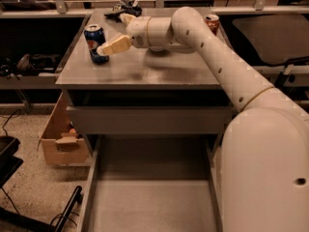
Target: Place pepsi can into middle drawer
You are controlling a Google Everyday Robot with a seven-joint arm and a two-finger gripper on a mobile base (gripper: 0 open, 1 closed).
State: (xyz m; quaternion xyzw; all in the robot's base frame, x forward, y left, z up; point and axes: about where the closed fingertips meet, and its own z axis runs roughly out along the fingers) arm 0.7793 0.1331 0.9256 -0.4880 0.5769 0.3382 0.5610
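The pepsi can (pixel 92 36) stands upright at the left of the grey cabinet top (pixel 145 69). My gripper (pixel 111 34) reaches in from the right and is open. Its lower finger (pixel 115 45) touches or nearly touches the can's right side, and the upper finger (pixel 126 18) lies behind and to the right of the can. The can is not between the fingers. The middle drawer (pixel 149 197) is pulled out at the bottom of the view, an empty grey tray with low side walls.
A drawer with a plain grey front panel (pixel 149 121) sits just above the open tray. An orange-red can (pixel 211 22) stands at the back right behind my arm. A dark object (pixel 123 8) lies at the back. A cardboard box (pixel 58 141) sits on the floor at the left.
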